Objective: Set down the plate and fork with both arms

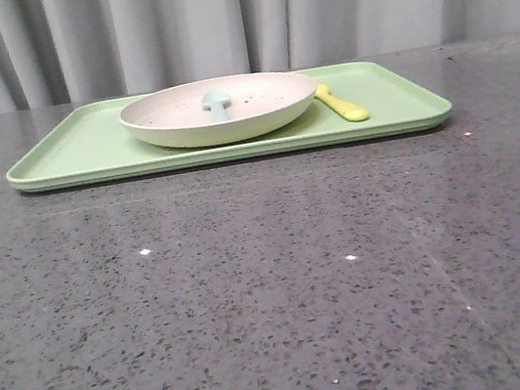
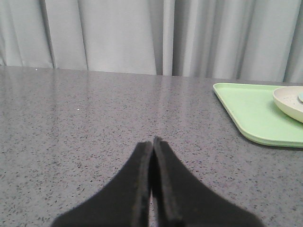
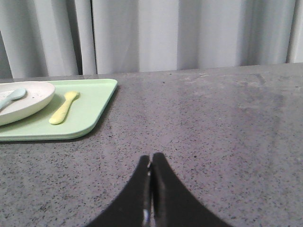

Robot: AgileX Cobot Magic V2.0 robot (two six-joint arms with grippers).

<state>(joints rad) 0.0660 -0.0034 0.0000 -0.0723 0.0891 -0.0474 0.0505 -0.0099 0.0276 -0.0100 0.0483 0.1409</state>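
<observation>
The cream speckled plate sits on the light green tray at the far middle of the table. The yellow fork lies on the tray just right of the plate. The plate and fork also show in the right wrist view; the plate's edge shows in the left wrist view. My left gripper is shut and empty, over bare table left of the tray. My right gripper is shut and empty, over bare table right of the tray. Neither gripper shows in the front view.
A pale blue utensil lies in the plate. The table is dark grey speckled stone. Grey curtains hang behind the table's far edge.
</observation>
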